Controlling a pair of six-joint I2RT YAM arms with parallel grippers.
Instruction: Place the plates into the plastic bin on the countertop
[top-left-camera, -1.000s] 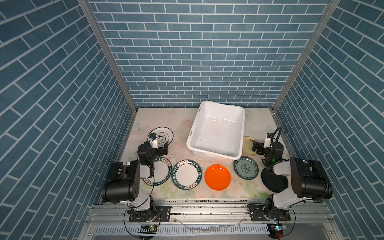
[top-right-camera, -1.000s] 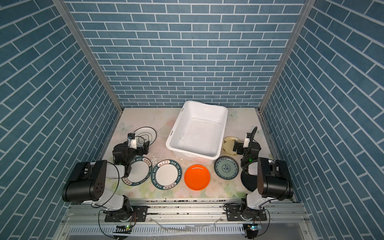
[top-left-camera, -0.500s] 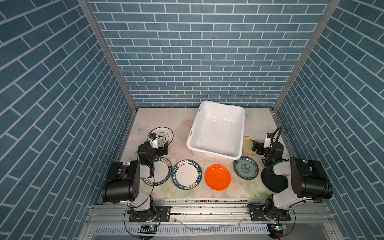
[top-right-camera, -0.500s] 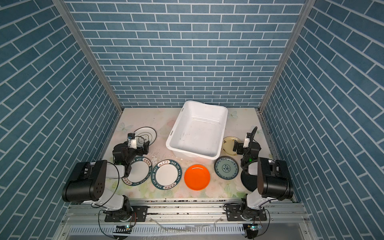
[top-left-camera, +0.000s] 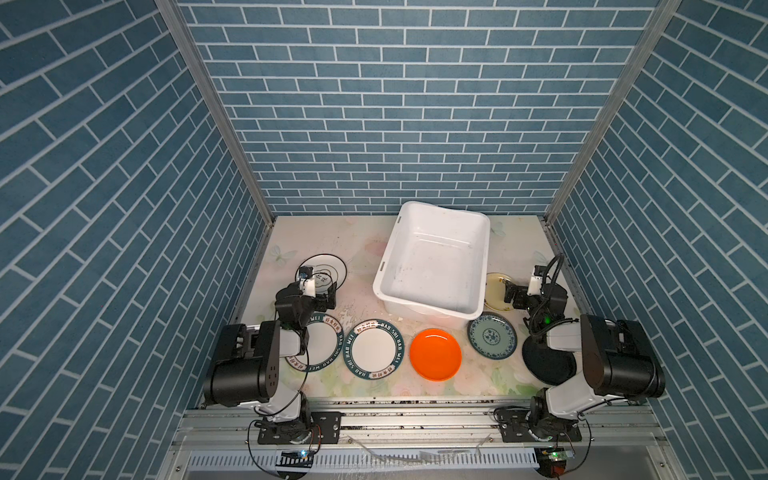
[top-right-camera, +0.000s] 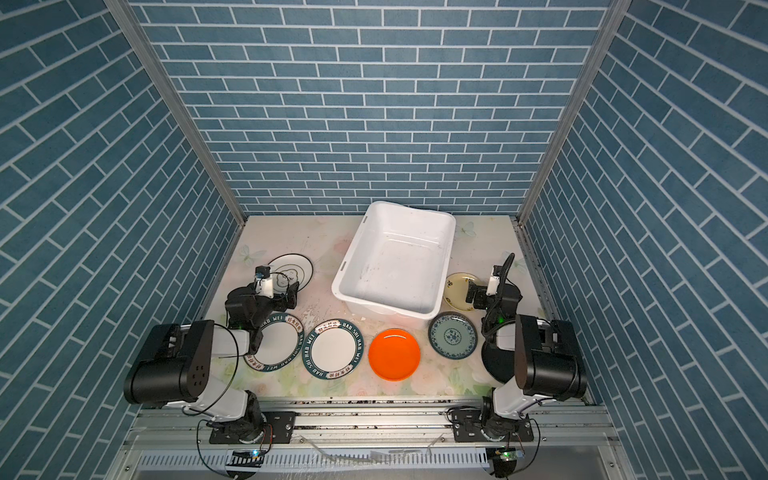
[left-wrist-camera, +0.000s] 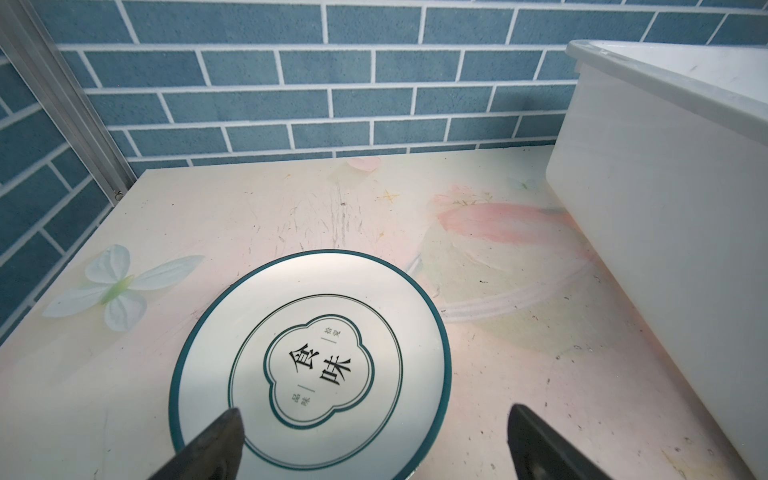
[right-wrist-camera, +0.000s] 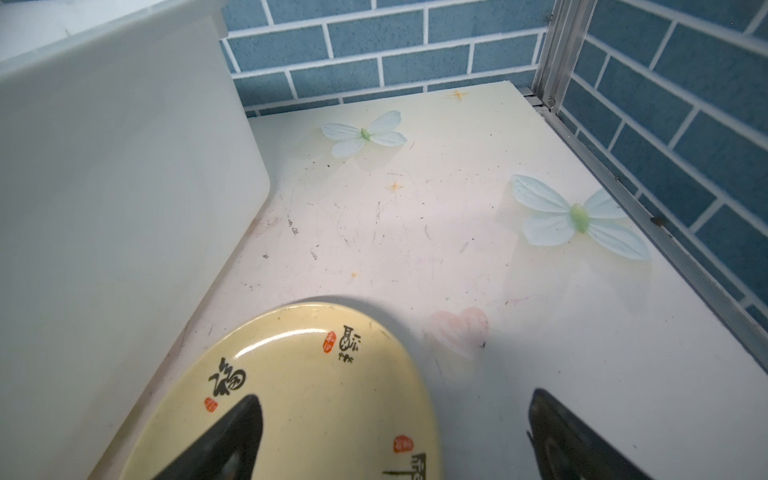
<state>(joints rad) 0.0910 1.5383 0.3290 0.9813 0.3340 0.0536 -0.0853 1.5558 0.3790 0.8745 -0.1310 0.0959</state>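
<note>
The empty white plastic bin (top-left-camera: 432, 266) stands at the back middle of the flowered countertop (top-left-camera: 332, 241). In a front row lie two green-rimmed lettered plates (top-left-camera: 320, 345) (top-left-camera: 374, 350), an orange plate (top-left-camera: 435, 354) and a blue-green patterned plate (top-left-camera: 492, 335). A black plate (top-left-camera: 548, 365) lies partly under the right arm. My left gripper (left-wrist-camera: 374, 415) is open, straddling the near edge of the white black-rimmed plate (left-wrist-camera: 309, 361). My right gripper (right-wrist-camera: 390, 399) is open too, one finger over the cream-yellow plate (right-wrist-camera: 316, 395) beside the bin's wall (right-wrist-camera: 104, 208).
Blue brick walls close in the back and both sides, with aluminium posts (top-left-camera: 216, 108) at the corners. The bulky arm bases (top-left-camera: 245, 365) (top-left-camera: 615, 361) sit at the front corners over a metal rail (top-left-camera: 415, 415).
</note>
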